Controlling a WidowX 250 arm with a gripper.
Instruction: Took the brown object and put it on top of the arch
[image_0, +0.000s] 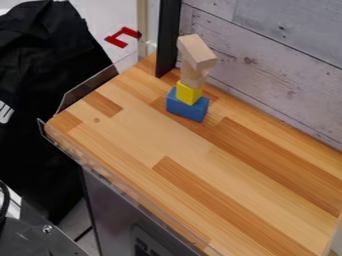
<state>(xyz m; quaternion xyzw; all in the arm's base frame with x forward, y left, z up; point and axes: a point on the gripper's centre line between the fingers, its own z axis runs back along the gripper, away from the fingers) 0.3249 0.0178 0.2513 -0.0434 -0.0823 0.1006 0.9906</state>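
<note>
We see the wooden surface (133, 127) spanning the frame. Upper centre, the blue block (186, 108) sits lowest; the brown block (196, 51) tops the stack, tilted, on a pale piece (192, 76) above the yellow block (189, 93). We cannot tell how the jaws stand.

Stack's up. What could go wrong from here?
1. The top wooden block sits askew on the wooden piece under it, so a light bump could tip it off.
2. The yellow block is narrower than the blue block and carries everything above; if it shifts, the upper stack probably falls.
3. The stack stands near the black post and plank wall, so an approach from that side may be tight.
</note>
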